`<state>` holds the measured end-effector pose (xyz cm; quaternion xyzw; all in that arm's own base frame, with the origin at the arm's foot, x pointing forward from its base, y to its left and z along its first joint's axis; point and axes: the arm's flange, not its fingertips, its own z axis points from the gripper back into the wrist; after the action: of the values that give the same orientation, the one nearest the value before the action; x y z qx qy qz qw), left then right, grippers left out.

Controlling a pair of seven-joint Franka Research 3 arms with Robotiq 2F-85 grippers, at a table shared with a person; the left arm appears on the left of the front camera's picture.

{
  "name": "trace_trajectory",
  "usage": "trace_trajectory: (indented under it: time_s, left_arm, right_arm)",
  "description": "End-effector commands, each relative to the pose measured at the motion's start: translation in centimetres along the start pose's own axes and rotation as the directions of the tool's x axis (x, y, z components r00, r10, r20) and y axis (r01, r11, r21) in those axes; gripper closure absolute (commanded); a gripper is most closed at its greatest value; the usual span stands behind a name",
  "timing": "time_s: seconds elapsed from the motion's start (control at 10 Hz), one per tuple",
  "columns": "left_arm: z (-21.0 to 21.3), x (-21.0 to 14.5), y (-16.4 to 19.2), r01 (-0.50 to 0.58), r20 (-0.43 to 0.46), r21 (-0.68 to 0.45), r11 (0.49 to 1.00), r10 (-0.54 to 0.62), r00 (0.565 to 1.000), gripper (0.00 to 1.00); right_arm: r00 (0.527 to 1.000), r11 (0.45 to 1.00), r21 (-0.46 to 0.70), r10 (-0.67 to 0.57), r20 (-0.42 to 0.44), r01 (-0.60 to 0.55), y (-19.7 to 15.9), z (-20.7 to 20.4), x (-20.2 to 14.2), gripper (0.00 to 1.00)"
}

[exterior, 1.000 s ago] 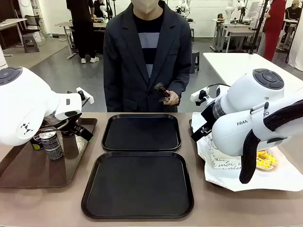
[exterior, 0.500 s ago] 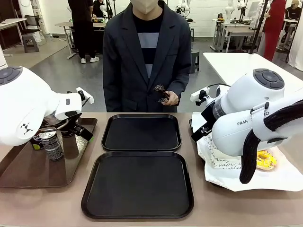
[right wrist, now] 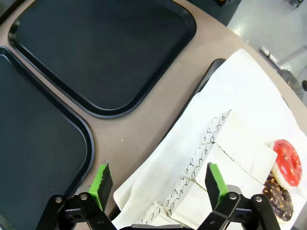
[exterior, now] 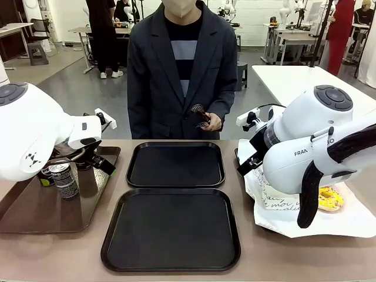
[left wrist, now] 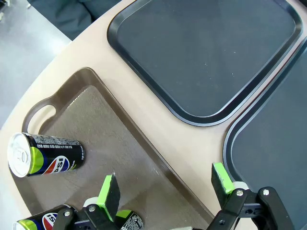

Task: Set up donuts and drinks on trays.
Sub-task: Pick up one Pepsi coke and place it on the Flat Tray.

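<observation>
The task looks barely begun: both trays (exterior: 175, 165) lie bare at the middle of the tabletop (exterior: 264, 258), the drinks (exterior: 64, 180) sit on the brown tray (exterior: 35, 211) by its left edge, the donuts (exterior: 329, 198) rest on white paper (exterior: 352, 226) by its right edge, and the left claw (left wrist: 165, 184) and right claw (right wrist: 158, 181) gape empty.

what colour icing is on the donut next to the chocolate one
Red, on the donut; the right wrist view shows it best.

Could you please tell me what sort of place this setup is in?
Probably a robotics lab: white robot arms flank a table holding black trays, a person stands opposite, and more worktables stand on the open floor behind.
</observation>
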<state>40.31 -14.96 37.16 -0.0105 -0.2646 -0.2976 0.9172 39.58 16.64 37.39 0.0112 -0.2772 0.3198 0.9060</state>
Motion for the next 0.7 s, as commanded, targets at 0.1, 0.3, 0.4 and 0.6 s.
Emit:
trace_trajectory:
  time_s: [0.1, 0.3, 0.4, 0.6]
  left_arm:
    - [0.0, 0.0, 0.0, 0.0, 0.0, 0.0, 1.0, 0.0, 1.0, 0.0]
    - [1.9, -1.0, -0.4, 0.011, -0.029, -0.001, 1.0, -0.011, 1.0, 0.0]
    - [4.3, -2.6, -0.9, 0.03, -0.039, -0.003, 1.0, -0.03, 0.999, 0.0]
    - [7.8, -6.3, -2.4, 0.081, -0.107, -0.088, 0.993, -0.09, 0.99, 0.0]
  right_arm:
    - [1.0, 1.0, 0.0, 0.0, 0.0, 0.0, 0.0, 0.0, 0.0, 0.0]
    - [1.0, 1.0, -0.019, -0.004, -0.012, 0.004, 0.0, 1.7, -1.4, 0.0]
    - [0.999, 1.0, -0.004, 0.017, -0.048, -0.017, 0.4, 3.8, -3.4, 0.0]
    - [0.986, 0.999, 0.03, 0.016, -0.166, -0.011, 1.5, 8.9, -8.8, 0.0]
